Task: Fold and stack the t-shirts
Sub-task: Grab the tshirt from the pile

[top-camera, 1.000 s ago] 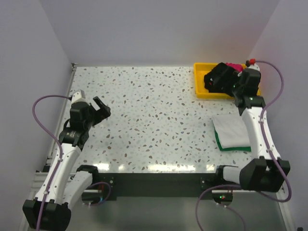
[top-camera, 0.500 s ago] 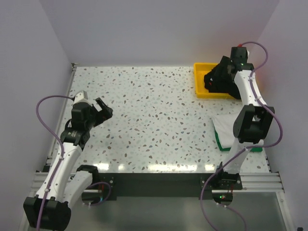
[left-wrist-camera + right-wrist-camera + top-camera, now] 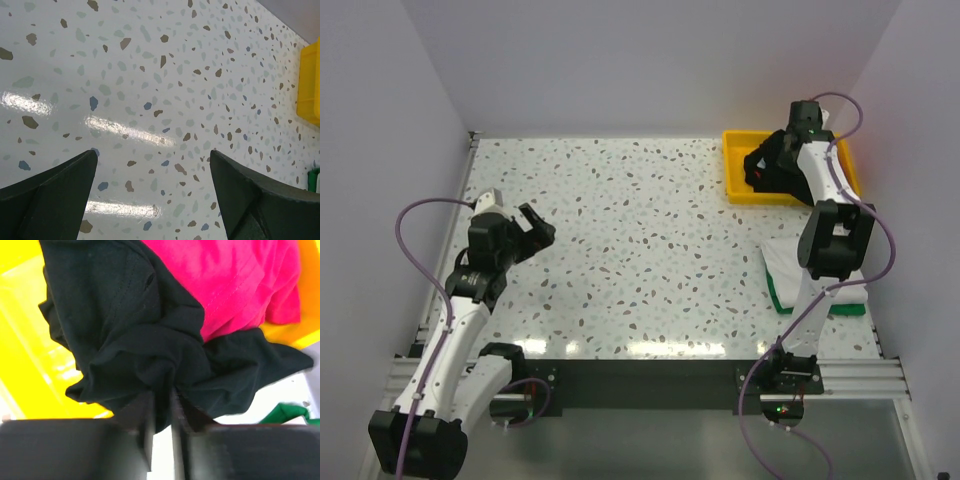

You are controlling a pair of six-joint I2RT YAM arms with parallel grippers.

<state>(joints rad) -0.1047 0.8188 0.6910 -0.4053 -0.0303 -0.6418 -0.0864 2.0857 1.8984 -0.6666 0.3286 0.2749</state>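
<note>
A crumpled black t-shirt [image 3: 767, 166] lies in the yellow tray [image 3: 735, 186] at the back right. My right gripper [image 3: 788, 152] reaches into the tray from above. In the right wrist view its jaws [image 3: 161, 405] are shut on a bunched fold of the black t-shirt [image 3: 125, 330], which lies partly over a magenta t-shirt [image 3: 235, 280]. A folded white t-shirt [image 3: 788, 268] rests on a folded green one [image 3: 778, 303] near the right arm. My left gripper [image 3: 535, 226] hovers open over bare table at the left, nothing between its fingers [image 3: 50, 185].
The yellow tray's floor [image 3: 30, 380] shows beside the cloth, and a corner of green cloth [image 3: 287, 412] below it. The tray's edge [image 3: 310, 85] appears at the far right of the left wrist view. The speckled table [image 3: 640, 230] is walled on three sides.
The right arm moved down into the tray and its gripper went from open to shut on the black t-shirt. The left arm stayed put.
</note>
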